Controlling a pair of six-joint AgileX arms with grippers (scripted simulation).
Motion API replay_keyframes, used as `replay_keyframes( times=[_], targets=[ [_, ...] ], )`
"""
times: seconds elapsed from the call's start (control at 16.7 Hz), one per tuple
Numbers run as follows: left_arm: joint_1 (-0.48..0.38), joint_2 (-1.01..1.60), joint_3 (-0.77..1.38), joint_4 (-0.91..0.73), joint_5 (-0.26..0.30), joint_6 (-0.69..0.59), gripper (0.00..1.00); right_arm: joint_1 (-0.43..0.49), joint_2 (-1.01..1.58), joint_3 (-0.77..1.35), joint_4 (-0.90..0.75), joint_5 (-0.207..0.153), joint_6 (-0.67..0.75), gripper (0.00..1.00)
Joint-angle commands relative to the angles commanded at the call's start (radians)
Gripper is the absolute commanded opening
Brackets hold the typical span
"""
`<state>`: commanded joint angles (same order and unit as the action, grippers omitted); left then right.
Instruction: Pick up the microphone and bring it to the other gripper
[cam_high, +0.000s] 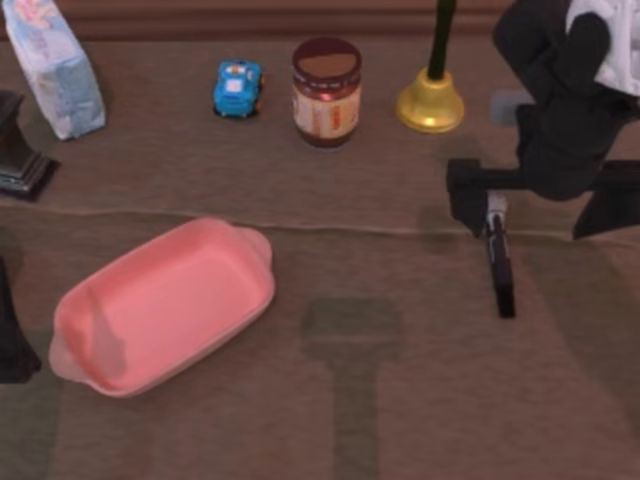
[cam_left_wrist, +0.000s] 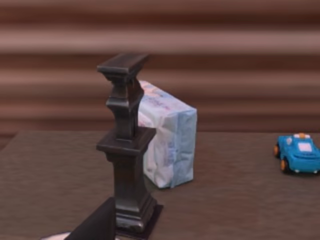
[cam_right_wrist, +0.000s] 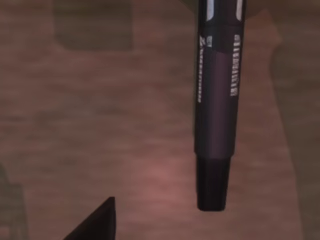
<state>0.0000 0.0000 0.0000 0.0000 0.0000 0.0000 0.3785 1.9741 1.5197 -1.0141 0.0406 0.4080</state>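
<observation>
The microphone (cam_high: 501, 272) lies flat on the table at the right, its black handle pointing toward the front edge and its silver head under my right arm. My right gripper (cam_high: 535, 208) is over the head end, open wide, with the microphone between the fingers and nearer the left one, untouched. In the right wrist view the black handle (cam_right_wrist: 215, 125) fills the middle and one fingertip (cam_right_wrist: 102, 220) shows beside it. My left arm, the other gripper (cam_high: 10, 330), is parked at the table's left edge; one of its fingertips (cam_left_wrist: 97, 225) shows in the left wrist view.
Along the back stand a gold bell (cam_high: 430, 100), a jar (cam_high: 326, 92), a blue toy car (cam_high: 238, 88) and a white-blue packet (cam_high: 58, 70). A dark pedestal (cam_high: 15, 150) stands at the left. A pink baking dish (cam_high: 165, 305) lies front left.
</observation>
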Motion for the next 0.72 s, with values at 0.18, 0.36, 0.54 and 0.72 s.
replay_keyframes(
  times=[0.18,0.36,0.54,0.72],
  targets=[
    [0.0,0.0,0.0,0.0,0.0,0.0,1.0,0.014,0.065,0.06,-0.03,0.001,0.015,1.0],
    [0.0,0.0,0.0,0.0,0.0,0.0,1.0,0.014,0.068,0.062,-0.031,0.001,0.015,1.0],
    [0.0,0.0,0.0,0.0,0.0,0.0,1.0,0.009,0.067,0.057,-0.026,0.0,0.014,1.0],
    [0.0,0.0,0.0,0.0,0.0,0.0,1.0,0.01,0.103,0.02,0.044,0.001,0.011,1.0]
  ],
)
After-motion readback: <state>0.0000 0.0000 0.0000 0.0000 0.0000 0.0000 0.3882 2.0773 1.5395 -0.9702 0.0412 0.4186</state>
